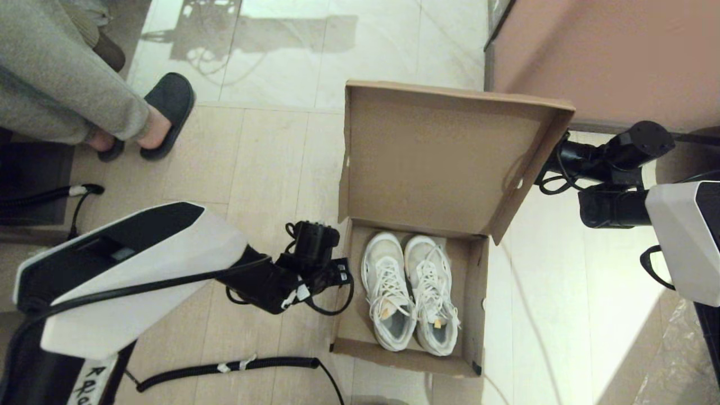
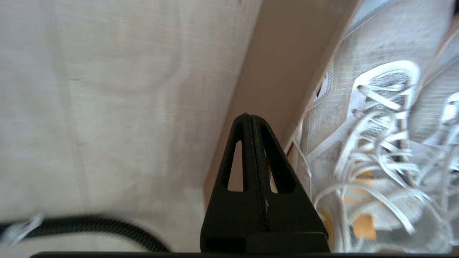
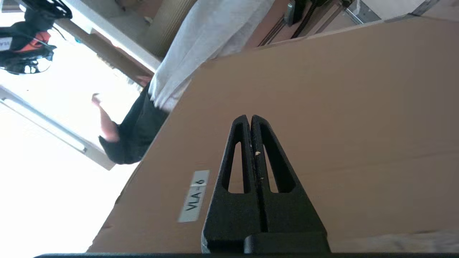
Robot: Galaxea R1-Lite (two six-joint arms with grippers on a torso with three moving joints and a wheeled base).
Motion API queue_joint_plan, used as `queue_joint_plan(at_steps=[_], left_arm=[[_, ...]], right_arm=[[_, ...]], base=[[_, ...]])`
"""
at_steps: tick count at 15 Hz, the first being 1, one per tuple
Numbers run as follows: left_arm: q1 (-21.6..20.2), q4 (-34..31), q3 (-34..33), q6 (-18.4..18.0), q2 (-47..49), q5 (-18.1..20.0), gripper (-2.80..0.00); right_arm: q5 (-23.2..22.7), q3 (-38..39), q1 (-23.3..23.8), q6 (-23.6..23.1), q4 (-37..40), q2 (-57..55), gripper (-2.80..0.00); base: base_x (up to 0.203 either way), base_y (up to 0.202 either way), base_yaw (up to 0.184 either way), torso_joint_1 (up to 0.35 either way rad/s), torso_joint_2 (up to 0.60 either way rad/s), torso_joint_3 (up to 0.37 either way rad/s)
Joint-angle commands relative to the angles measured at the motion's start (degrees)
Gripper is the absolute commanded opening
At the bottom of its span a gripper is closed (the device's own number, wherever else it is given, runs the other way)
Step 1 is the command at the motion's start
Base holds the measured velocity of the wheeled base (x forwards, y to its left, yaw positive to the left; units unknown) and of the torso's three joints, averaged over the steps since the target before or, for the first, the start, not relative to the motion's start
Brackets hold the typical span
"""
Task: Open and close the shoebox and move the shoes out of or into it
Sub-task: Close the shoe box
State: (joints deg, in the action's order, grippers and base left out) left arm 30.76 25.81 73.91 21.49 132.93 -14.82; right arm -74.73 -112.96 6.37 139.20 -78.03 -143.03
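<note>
Open shoebox with both shoes inside

The brown cardboard shoebox (image 1: 360, 315) sits on the floor, hinged lid raised upright; a white label shows on the lid's outside. The white lace-up shoes (image 1: 409, 292) lie side by side within.

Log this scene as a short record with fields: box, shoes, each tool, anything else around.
shoebox: on the floor, lid open and standing up behind the box
shoes: both inside the box, side by side, laces up
left tool: shut, empty, just outside the box's left wall, beside the nearer shoe
right tool: shut, empty, against the outer face of the lid, near its white label
label text: VLA-6
person: standing at far left, dark slippers on
coiled cable: on the floor left of the box
</note>
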Motion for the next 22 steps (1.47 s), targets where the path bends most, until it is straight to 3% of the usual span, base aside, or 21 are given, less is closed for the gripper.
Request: queue_joint_plan(at_steps=[1, 7, 10, 14, 18, 20, 22], left_arm=[[-0.08, -0.97, -1.92, 0.07, -6.64, -0.58, -2.80], [0.92, -1.94, -12.54, -2.00, -30.34, -0.52, -2.80], [1.22, -1.58, -13.27, -2.54, -39.86, 3.85, -2.80], [0.82, -3.44, 7.27, -2.66, -36.93, 6.80, -2.80], [0.17, -4.75, 26.77, -2.63, -25.29, 7.53, -2.80], [-0.16, -4.09, 35.41, -2.43, -19.23, 7.92, -2.80], [-0.40, -3.61, 36.95, -2.15, -15.69, 10.74, -2.80]], right_arm=[[-0.59, 0.02, 0.14, 1.17, -0.72, 0.38, -2.80], [-0.59, 0.02, 0.05, 1.87, -0.72, 0.38, -2.80], [-1.82, 0.02, -0.04, 2.78, -0.80, 0.38, -2.80], [-3.24, 0.02, -0.13, 3.01, -0.89, 1.37, -2.80], [-6.36, 0.02, -0.13, 3.82, -3.20, 2.29, -2.80], [-6.44, 0.64, -0.13, 7.85, -6.63, 3.13, -2.80], [-6.82, 1.43, -0.21, 12.71, -9.61, 3.69, -2.80]], base=[[0.000, 0.000, 0.000, 0.000, 0.00, 0.000], [0.000, 0.000, 0.000, 0.000, 0.00, 0.000], [0.000, 0.000, 0.000, 0.000, 0.00, 0.000], [0.000, 0.000, 0.000, 0.000, 0.00, 0.000], [0.000, 0.000, 0.000, 0.000, 0.00, 0.000], [0.000, 0.000, 0.000, 0.000, 0.00, 0.000], [0.000, 0.000, 0.000, 0.000, 0.00, 0.000]])
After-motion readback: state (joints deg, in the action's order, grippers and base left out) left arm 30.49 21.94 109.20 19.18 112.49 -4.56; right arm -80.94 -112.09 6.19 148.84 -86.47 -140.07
